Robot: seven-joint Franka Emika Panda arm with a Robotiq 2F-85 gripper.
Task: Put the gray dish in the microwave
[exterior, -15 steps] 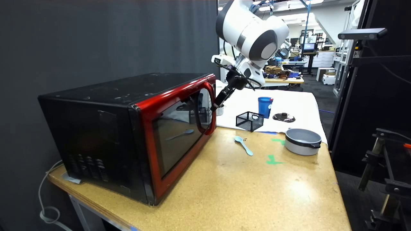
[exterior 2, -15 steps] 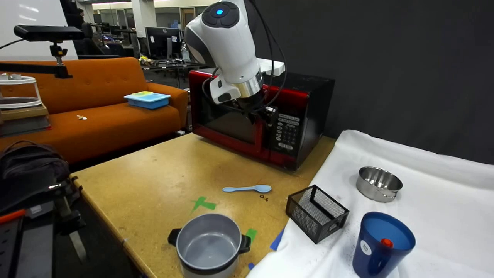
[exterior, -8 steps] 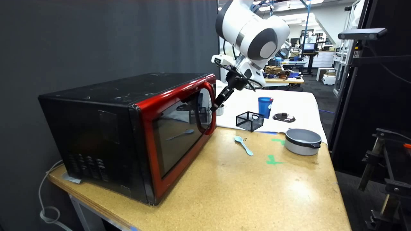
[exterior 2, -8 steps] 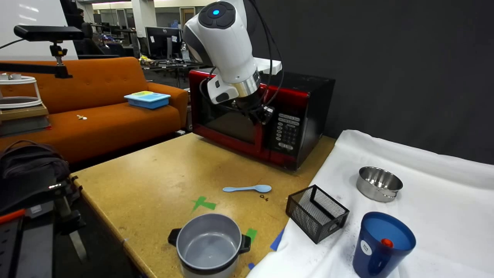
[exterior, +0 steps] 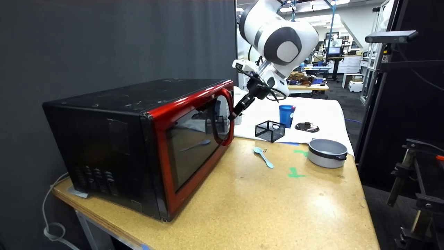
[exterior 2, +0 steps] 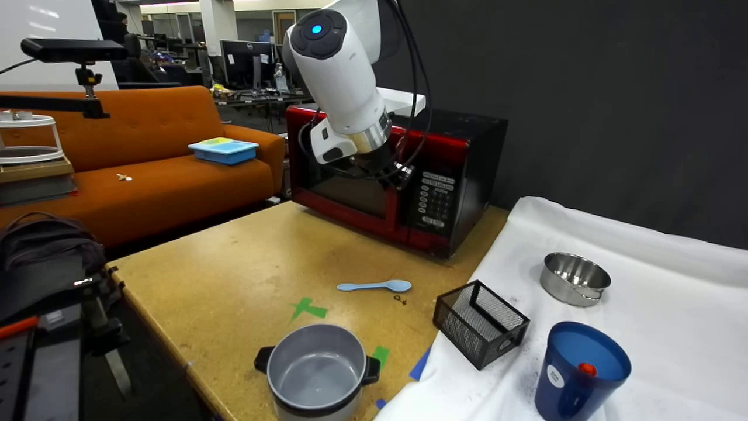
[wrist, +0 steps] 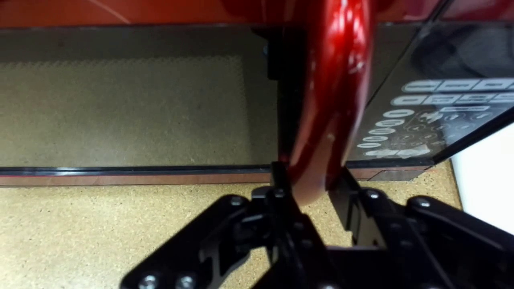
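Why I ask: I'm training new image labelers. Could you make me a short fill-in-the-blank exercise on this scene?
1. The gripper straddles the microwave's red ____.
2. The gray dish has ____ black side grips.
3. The metal bowl rests on the ____ cloth.
4. The spoon on the table is light ____.

Missing words: handle; two; white; blue.

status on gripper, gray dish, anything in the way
Gripper: straddles door handle, grip unclear. Gray dish: on table, not held. In the way: microwave door, closed.
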